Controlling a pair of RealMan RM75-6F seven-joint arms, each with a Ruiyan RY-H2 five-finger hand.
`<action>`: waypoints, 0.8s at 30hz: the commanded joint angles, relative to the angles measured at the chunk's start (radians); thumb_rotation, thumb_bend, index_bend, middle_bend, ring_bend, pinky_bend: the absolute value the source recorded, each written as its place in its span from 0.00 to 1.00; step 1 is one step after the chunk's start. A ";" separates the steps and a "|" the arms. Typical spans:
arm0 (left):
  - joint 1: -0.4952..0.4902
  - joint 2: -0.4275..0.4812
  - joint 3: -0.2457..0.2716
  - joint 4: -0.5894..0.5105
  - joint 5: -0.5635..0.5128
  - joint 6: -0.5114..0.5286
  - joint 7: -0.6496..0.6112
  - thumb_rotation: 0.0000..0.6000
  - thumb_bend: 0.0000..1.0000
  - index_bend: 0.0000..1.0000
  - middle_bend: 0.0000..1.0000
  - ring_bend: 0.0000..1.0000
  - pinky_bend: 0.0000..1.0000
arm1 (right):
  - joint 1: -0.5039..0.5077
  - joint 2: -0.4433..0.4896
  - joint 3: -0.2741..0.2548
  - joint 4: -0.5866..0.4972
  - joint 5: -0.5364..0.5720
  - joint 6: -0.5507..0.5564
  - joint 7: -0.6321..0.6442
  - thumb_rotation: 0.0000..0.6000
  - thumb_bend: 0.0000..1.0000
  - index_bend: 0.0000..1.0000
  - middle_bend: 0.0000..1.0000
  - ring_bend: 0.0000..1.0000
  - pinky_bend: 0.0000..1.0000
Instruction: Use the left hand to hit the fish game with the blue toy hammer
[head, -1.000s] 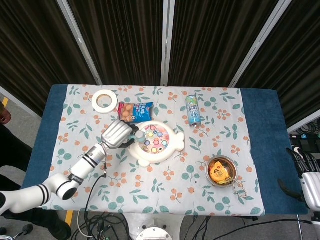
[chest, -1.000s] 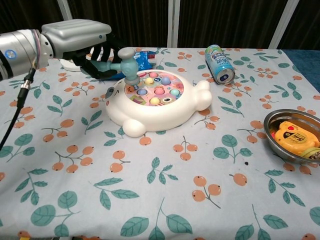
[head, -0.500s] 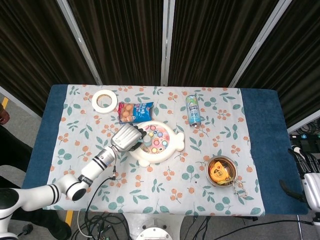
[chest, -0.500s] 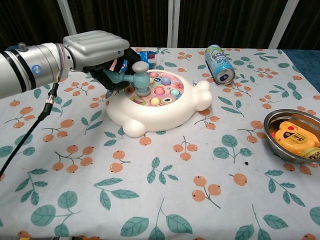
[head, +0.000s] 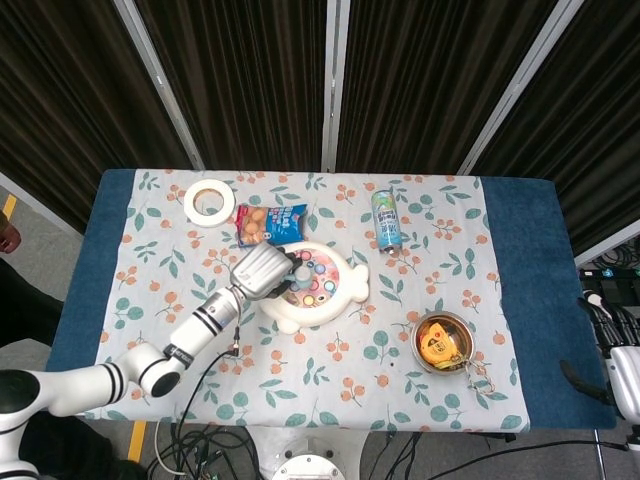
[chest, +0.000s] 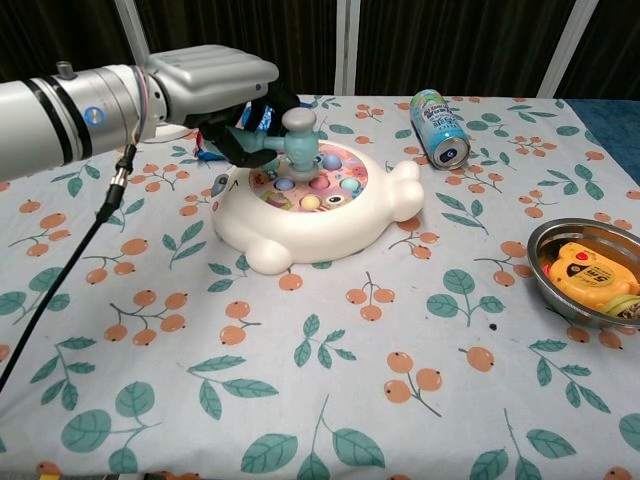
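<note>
While gripping blue toy hammer (chest: 298, 138): left hand (chest: 215, 85) over fish game (chest: 312, 207), palm dwn.

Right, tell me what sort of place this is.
Probably a robot test or recording setup, not a home: dark curtains behind the table, loose cables on the floor, and unrelated props on a patterned cloth.

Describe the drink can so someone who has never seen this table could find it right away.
Start at the white fish game in the middle of the floral tablecloth. Beyond it, toward the curtains and a little right, lies the can on its side. It is the only cylinder there, light green-blue with a silver end.
</note>
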 joint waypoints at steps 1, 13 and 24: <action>-0.030 -0.014 -0.015 0.008 -0.043 -0.042 0.019 1.00 0.59 0.62 0.72 0.55 0.72 | -0.001 0.000 0.000 0.003 0.003 -0.001 0.003 1.00 0.19 0.00 0.14 0.00 0.00; -0.069 -0.024 -0.009 0.011 -0.112 -0.069 0.092 1.00 0.59 0.62 0.72 0.55 0.72 | -0.004 -0.005 0.002 0.024 0.012 -0.004 0.026 1.00 0.19 0.00 0.14 0.00 0.00; -0.097 -0.018 -0.026 -0.031 -0.141 -0.043 0.135 1.00 0.59 0.62 0.72 0.55 0.72 | -0.013 -0.009 0.002 0.041 0.012 0.007 0.044 1.00 0.19 0.00 0.14 0.00 0.00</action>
